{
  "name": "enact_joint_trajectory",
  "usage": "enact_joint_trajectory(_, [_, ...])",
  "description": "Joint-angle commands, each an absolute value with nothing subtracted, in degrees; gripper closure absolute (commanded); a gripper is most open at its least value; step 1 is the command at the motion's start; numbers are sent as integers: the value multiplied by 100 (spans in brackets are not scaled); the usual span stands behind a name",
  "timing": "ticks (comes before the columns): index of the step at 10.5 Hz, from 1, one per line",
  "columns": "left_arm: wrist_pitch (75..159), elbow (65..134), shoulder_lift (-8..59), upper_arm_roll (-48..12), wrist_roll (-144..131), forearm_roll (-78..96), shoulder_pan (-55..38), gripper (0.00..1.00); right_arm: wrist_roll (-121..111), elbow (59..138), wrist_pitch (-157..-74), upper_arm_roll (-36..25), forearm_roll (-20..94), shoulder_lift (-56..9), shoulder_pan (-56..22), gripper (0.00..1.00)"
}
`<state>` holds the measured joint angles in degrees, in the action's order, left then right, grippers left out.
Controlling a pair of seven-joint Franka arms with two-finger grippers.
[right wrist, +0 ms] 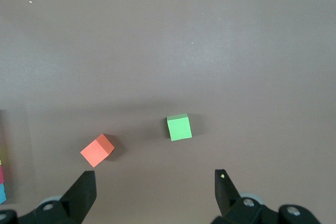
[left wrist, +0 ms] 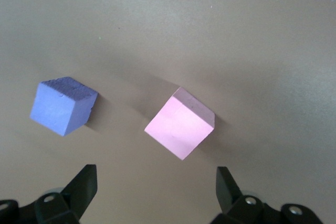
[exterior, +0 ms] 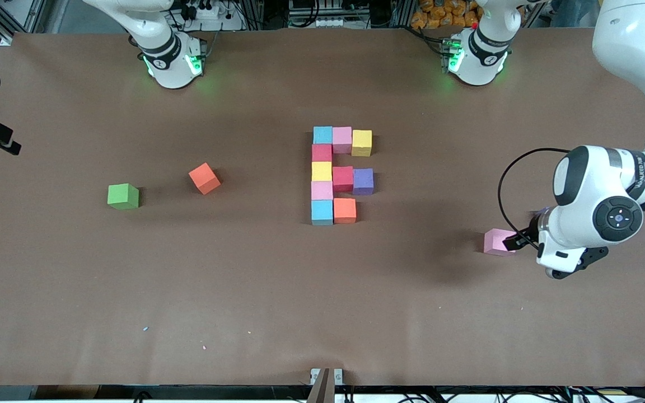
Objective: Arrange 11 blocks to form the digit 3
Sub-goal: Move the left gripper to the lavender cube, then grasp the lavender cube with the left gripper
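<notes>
The digit 3 figure (exterior: 333, 173) lies mid-table: a column of cyan, red, yellow, pink and cyan blocks, with short bars of pink and yellow, red and purple, and one orange block. A loose pink block (exterior: 497, 242) (left wrist: 181, 124) lies toward the left arm's end. My left gripper (exterior: 512, 242) (left wrist: 156, 182) hangs open just beside it, with nothing between its fingers. A loose purple block (left wrist: 62, 106) lies near the pink one and is hidden in the front view. My right gripper (right wrist: 155, 187) is open and empty, high above the table, with a loose orange block (exterior: 204, 178) (right wrist: 97, 150) in its view.
A lone green cube (exterior: 123, 196) (right wrist: 179, 127) sits beside the orange block, toward the right arm's end. The brown table (exterior: 322, 302) is bare nearer the front camera. The left arm's white wrist (exterior: 591, 212) hangs over the table's end.
</notes>
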<state>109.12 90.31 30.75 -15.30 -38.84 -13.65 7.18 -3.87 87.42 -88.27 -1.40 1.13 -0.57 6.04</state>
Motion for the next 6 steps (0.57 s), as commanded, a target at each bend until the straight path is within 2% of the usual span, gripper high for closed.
enact_joint_trajectory(1, [11065, 9000, 3234, -1556, -3771, -1520, 686, 0, -448, 8631, -8789, -70, 202, -88, 738, 0])
enact_joint_trajectory(6, [11118, 9026, 3498, -1564, -3561, -1854, 650, 0, -448, 8622, -8780, -70, 202, -79, 738, 0])
